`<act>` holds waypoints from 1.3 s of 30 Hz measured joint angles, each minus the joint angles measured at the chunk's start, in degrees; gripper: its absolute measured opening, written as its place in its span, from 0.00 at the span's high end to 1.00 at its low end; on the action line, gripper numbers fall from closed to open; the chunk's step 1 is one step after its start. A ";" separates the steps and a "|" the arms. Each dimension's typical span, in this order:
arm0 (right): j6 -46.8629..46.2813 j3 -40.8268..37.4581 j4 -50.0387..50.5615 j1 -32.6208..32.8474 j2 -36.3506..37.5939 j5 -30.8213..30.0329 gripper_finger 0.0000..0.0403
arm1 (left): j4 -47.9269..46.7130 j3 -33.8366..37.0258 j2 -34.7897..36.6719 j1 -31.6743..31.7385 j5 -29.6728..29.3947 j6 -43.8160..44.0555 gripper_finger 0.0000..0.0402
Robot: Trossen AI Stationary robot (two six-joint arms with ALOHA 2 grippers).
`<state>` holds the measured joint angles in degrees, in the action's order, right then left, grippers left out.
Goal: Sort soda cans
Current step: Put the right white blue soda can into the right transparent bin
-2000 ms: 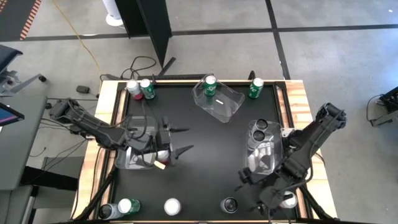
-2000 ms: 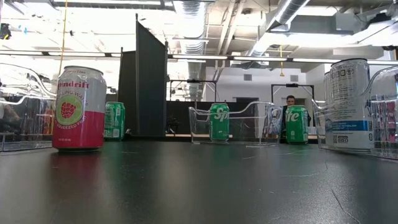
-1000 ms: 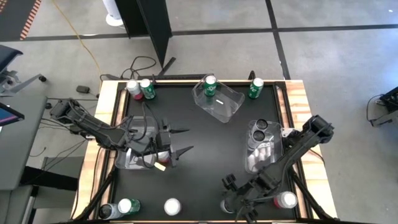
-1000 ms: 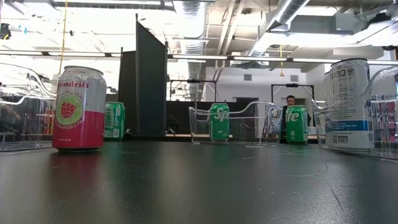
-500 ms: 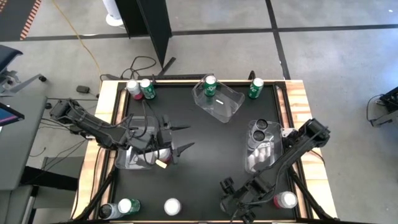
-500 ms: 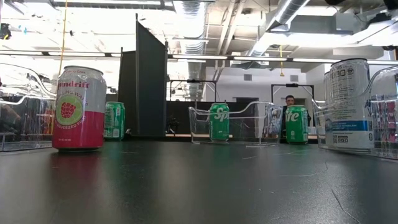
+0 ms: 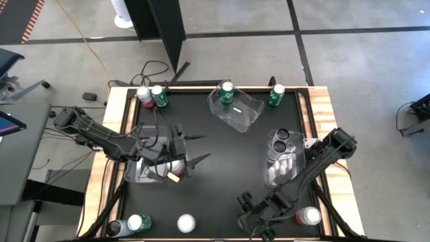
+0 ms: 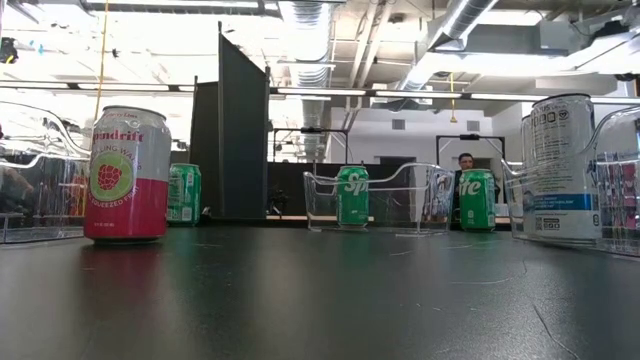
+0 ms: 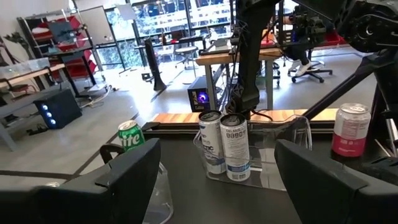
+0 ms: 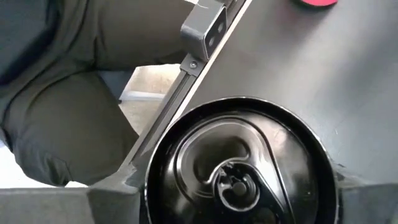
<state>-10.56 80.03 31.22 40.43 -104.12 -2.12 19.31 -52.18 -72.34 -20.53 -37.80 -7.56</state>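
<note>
- right gripper (image 7: pixel 250 216) down over a black can (image 10: pixel 239 165) at the table's (image 7: pixel 222 154) near edge, fingers either side of it; can't tell if they grip
- left gripper (image 7: pixel 193 150) open, empty, above the left bin (image 7: pixel 138 173)
- other cans at the far edge, near-left corner and in bins

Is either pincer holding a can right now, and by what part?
Left pincer holds nothing. Right pincer sits around the black-topped can at the table's near edge, fingers beside its body; a firm grip cannot be told.
</note>
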 joint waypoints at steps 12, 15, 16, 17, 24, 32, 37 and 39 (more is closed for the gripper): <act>-2.52 -0.04 9.65 1.66 9.78 -12.75 0.38 | 1.18 0.00 0.02 1.38 1.98 -1.49 0.23; -6.13 -0.04 15.80 3.25 14.65 -17.45 0.38 | 1.07 0.00 0.02 2.12 3.20 -0.74 0.23; -7.57 -0.04 17.49 3.94 16.27 -19.18 0.38 | 1.03 0.00 0.02 2.22 3.26 -0.61 0.23; -9.00 -0.04 19.23 4.64 18.01 -20.80 0.38 | 0.99 0.00 0.02 2.36 3.41 -0.51 0.23; -23.47 0.02 35.96 9.51 27.87 -30.96 0.38 | 1.00 0.00 0.02 2.47 3.57 -0.08 0.23; -38.49 -5.93 43.97 9.91 31.09 -32.87 0.38 | 1.00 0.00 0.02 2.49 3.63 0.07 0.23; -42.96 -9.25 45.62 8.23 31.06 -32.68 0.38 | 1.00 0.00 0.02 2.49 3.65 0.08 0.23; -44.11 -10.87 44.86 6.91 31.07 -32.21 0.38 | 1.06 0.00 0.02 2.49 3.65 0.07 0.23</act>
<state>-54.67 69.16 76.08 47.34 -73.05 -34.34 20.37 -52.18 -72.31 -18.04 -34.15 -7.49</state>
